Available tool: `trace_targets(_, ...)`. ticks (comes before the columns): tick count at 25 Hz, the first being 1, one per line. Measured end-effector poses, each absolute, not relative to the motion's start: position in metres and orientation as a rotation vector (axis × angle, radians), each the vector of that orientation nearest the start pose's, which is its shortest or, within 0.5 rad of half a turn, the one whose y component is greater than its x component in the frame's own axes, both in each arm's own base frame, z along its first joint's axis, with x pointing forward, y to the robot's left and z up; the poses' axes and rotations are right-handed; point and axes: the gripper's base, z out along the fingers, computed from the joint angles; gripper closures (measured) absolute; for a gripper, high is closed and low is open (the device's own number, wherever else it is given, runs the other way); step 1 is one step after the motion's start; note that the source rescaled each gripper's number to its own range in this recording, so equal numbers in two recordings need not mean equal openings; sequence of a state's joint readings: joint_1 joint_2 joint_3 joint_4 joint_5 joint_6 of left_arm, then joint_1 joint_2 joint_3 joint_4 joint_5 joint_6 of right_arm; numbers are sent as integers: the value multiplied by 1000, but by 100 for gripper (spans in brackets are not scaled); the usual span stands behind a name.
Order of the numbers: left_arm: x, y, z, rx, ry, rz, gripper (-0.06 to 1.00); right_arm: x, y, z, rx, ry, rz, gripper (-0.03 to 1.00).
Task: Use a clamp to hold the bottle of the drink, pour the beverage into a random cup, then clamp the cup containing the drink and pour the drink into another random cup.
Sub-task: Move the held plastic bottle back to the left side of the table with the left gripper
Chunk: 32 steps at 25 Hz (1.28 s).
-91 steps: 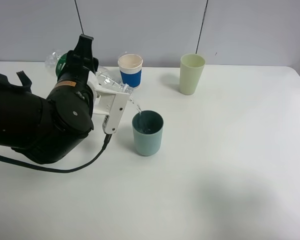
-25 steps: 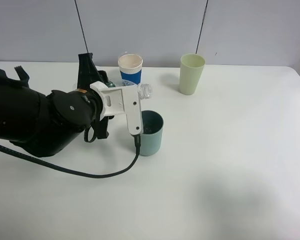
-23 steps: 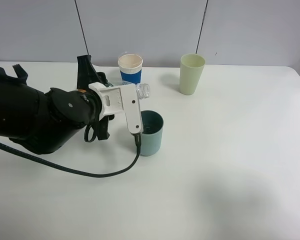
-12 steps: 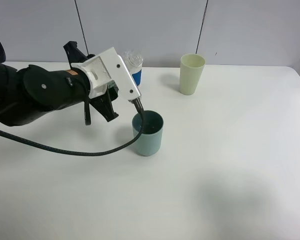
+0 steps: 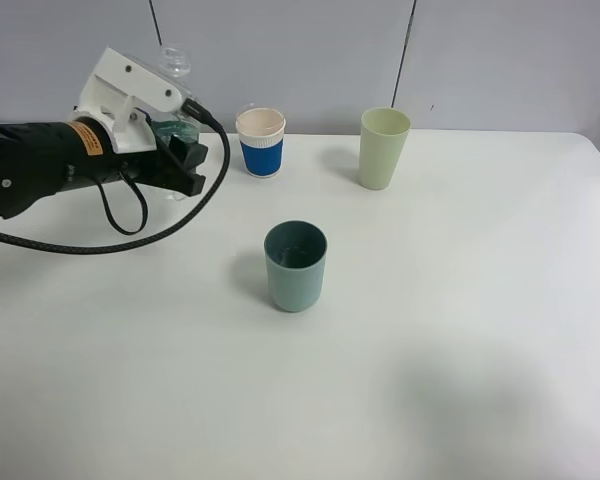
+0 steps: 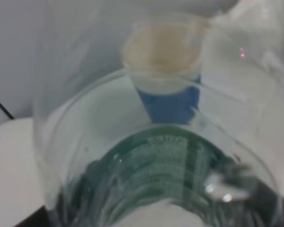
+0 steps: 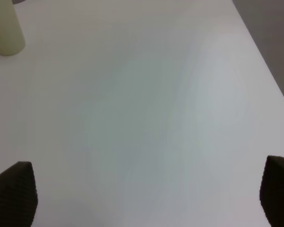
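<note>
The left hand (image 5: 183,158) is clamping the bottle (image 5: 173,68) tightly, and should be lowering it upright onto the surface (image 5: 460,330), clear of the white cup (image 5: 261,143).

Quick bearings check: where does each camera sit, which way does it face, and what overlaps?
Exterior high: high up, looking down across the table toward the wall; shows the left gripper holding the bottle, the teal cup, blue-sleeved cup, pale green cup.
Left wrist: looks through the held bottle at the blue-sleeved cup; jaws hidden.
Right wrist: looks down on bare table; right gripper open, dark fingertips in view; pale green cup at the edge.
Shared: blue-sleeved cup, exterior and left wrist; pale green cup, exterior and right wrist.
</note>
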<state>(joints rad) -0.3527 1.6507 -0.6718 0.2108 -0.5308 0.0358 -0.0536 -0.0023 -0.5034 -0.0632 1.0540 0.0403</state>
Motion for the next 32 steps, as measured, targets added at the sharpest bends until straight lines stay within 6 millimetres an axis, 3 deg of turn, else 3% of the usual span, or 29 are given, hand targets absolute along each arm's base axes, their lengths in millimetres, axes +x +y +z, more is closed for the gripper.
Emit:
trace_targets(5,301,-102,194,616,1739,-286,88,-6,-5,279,98,2029,-84,-3)
trace_targets(9,296,-78,192,537,1661,-306,88,-6,-5,279,98,2029,-84,-3)
trace_targets(14,292,-43,185,448,1669,-258,88,-6,-5,279,98,2029,-84,-3)
trace_targets(19,294,-25,175,447,1672,-238,88,-6,-5,279,98,2029,-84,-3)
trace_targets(32,302,-22,115,409,1707,-324,88,-6,-5,279,98,2029,-84,-3)
